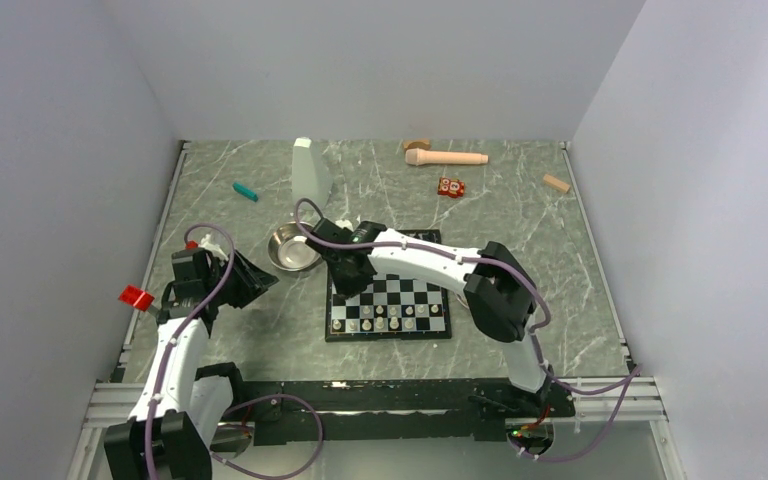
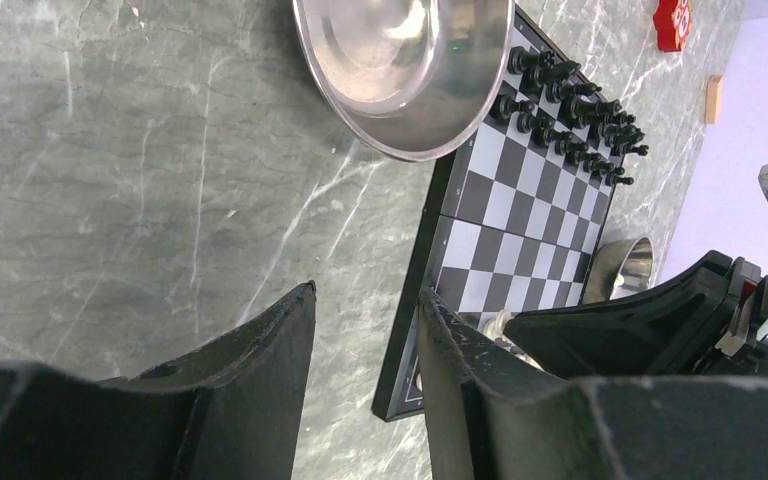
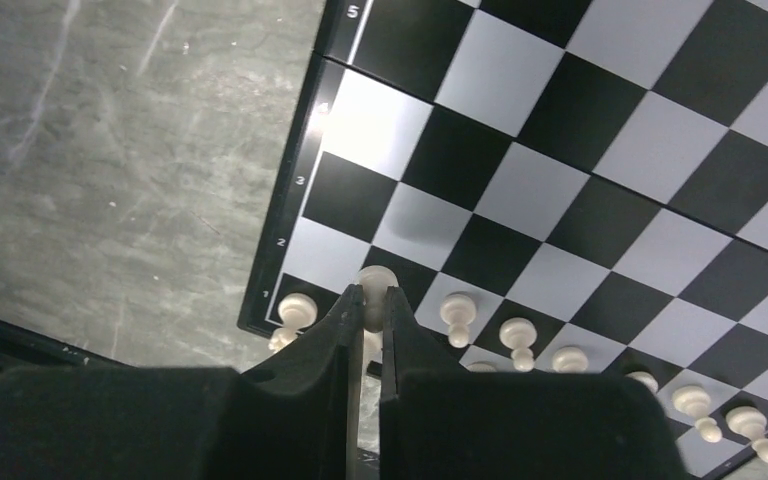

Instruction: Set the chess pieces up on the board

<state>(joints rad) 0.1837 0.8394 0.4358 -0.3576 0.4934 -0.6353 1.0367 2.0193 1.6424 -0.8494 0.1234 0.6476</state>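
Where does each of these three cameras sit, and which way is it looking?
Top external: high behind the arms, looking down on the table; left arm, right arm and chessboard show.
Left wrist: on the left arm, looking past the open left claw at a steel bowl and black pieces.
Right wrist: on the right arm, looking down past the right claw, shut on a white piece.
Both wrist views share the chessboard.
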